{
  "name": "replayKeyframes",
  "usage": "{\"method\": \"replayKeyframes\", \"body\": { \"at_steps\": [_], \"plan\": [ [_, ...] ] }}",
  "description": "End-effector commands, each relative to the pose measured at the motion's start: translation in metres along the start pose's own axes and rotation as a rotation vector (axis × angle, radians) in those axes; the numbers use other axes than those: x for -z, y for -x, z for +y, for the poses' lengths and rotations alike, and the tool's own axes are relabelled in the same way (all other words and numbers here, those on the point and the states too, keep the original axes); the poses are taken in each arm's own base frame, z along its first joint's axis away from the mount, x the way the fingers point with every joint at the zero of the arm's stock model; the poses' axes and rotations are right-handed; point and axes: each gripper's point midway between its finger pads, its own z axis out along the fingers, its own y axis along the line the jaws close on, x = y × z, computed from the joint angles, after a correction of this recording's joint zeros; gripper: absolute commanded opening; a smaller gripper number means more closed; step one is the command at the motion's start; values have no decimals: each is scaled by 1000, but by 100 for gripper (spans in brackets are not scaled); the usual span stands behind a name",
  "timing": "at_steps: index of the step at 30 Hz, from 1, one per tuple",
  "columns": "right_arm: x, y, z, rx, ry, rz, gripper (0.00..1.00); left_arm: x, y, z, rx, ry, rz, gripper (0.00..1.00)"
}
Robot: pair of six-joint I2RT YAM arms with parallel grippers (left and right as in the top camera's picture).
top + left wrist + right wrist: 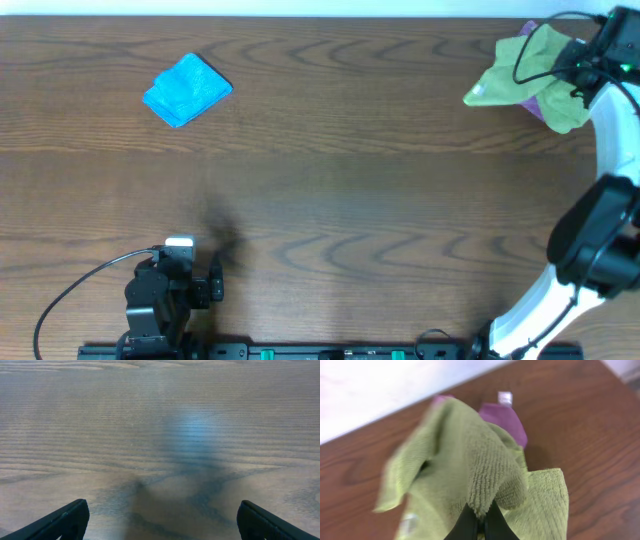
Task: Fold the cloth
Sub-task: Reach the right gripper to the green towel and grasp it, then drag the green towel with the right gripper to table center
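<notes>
Brown wood table (330, 190) was seen all across the overhead view, with a pale wall (380, 390) behind its far edge. A green cloth (470, 470) was found at the far right corner, bunched up and lifted into a peak. It was pinched at a fold by the right gripper (480, 515), whose two fingers were closed tight on it. The cloth was likely held up that way so it could be pulled off the pile and spread flat for folding. A purple cloth (506, 419) was seen under it, touching it, with a small white tag at its end. A blue cloth (187, 90) was laid well apart at the far left in a neat small bundle, so it looked done already. The left gripper (162, 512) was parked at the near left, with its fingers spread wide and nothing between them. Only bare wood was seen below it. It was likely parked there to leave room for the right arm.
</notes>
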Motion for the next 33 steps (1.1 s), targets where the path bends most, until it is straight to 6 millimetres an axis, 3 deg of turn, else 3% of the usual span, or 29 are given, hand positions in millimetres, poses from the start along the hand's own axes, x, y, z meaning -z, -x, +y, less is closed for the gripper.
{"method": "replayKeyframes", "body": {
  "at_steps": [1,13,26,33],
  "plan": [
    [41,22,25,87,45,-55,1,-4,-10,-3,-16,-17,25,95],
    [142,-22,116,317,230,51,1,-4,-10,-3,-16,-17,25,95],
    [268,-126,222,610,528,210,1,-4,-10,-3,-16,-17,25,96],
    [355,-190,288,752,851,256,1,-4,-10,-3,-16,-17,25,95]
  ]
}}
